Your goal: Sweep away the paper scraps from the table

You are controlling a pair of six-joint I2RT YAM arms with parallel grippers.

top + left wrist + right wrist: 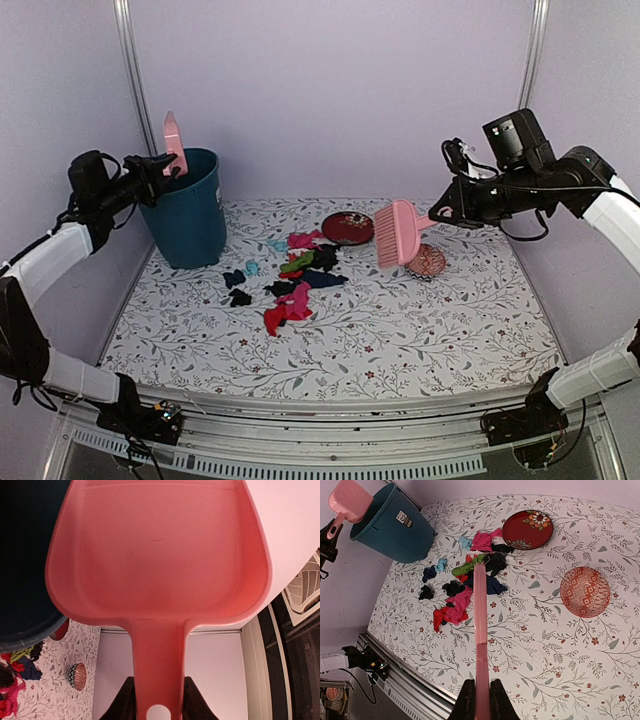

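Observation:
The paper scraps, in black, pink, red, green and light blue, lie in a loose heap on the patterned table, left of centre; they also show in the right wrist view. My left gripper is shut on the handle of a pink dustpan, held upright over the rim of the teal bin; the pan looks empty. My right gripper is shut on the handle of a pink brush, held in the air right of the scraps; the brush shows edge-on.
A round dark-red plate lies behind the scraps. A round red-orange patterned dish sits under the brush head. The teal bin stands at the back left corner. The table's near edge has a metal rail.

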